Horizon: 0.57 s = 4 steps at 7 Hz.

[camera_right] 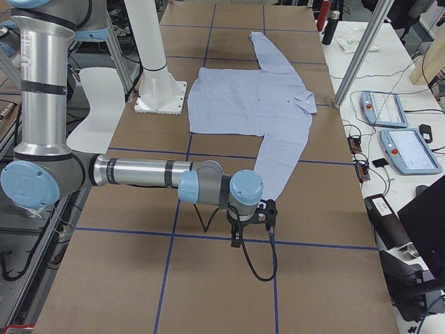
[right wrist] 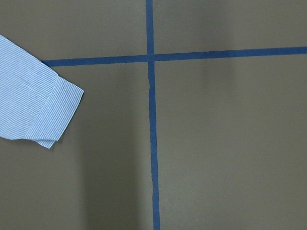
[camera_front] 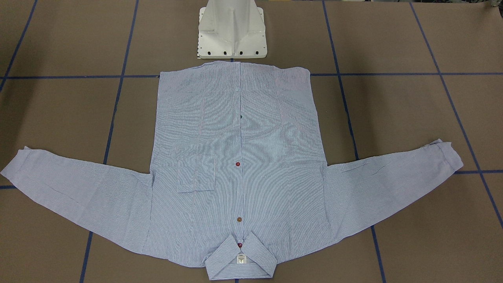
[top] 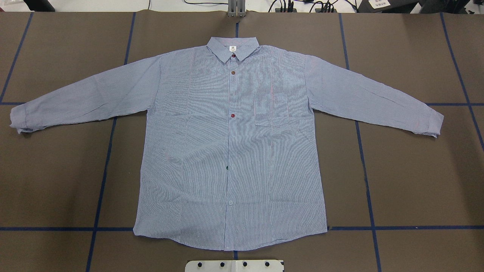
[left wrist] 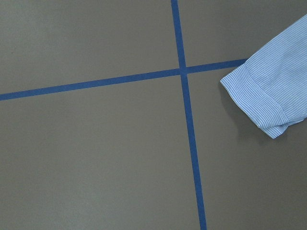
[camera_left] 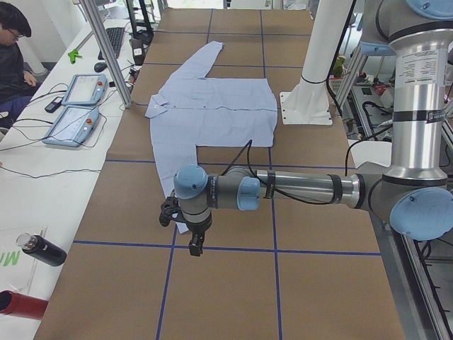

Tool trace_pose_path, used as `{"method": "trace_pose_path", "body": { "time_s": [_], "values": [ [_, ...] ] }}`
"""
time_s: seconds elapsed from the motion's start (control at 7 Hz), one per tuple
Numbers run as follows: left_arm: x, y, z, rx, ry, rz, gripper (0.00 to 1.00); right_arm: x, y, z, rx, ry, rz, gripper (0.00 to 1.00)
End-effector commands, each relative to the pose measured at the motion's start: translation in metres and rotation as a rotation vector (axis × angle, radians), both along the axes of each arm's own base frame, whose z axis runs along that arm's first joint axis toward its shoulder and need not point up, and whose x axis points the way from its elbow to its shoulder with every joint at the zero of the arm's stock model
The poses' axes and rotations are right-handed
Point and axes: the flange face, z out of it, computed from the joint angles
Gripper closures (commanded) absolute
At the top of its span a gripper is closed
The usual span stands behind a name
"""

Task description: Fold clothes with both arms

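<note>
Overhead exterior shows the shirt (top: 230, 151) flat and buttoned mid-frame, collar at top, sleeves reaching toward the left and right edges. Near the cuffs hang the left tool (camera_left: 195, 244) and the right tool (camera_right: 236, 238) (spread or clenched, I cannot tell). Catching only one layer could drag and wrinkle a sleeve. Bare surface (top: 416, 181) lies open beyond both cuffs, while the hem sits close to the pedestal (top: 234, 265).

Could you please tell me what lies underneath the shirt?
The shirt lies flat on the brown table, whose blue tape lines run in beneath it. The surface directly under the cloth is covered, so nothing more shows there.
</note>
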Motion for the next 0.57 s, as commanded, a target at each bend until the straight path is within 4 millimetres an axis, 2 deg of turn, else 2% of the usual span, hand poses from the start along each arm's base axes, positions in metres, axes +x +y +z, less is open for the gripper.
{"method": "trace_pose_path", "body": {
  "time_s": [0.0, 0.29, 0.43],
  "values": [
    [0.000, 0.000, -0.002, 0.005, 0.002, 0.000, 0.00, 0.000, -0.001, -0.004, 0.005, 0.001, 0.005, 0.00],
    [0.000, -0.008, -0.017, 0.040, 0.003, -0.006, 0.00, 0.000, -0.006, -0.011, 0.020, 0.001, 0.004, 0.00],
    [0.001, -0.022, -0.033, 0.094, 0.003, -0.007, 0.00, 0.000, -0.012, -0.019, 0.037, -0.003, 0.004, 0.00]
  ]
}}
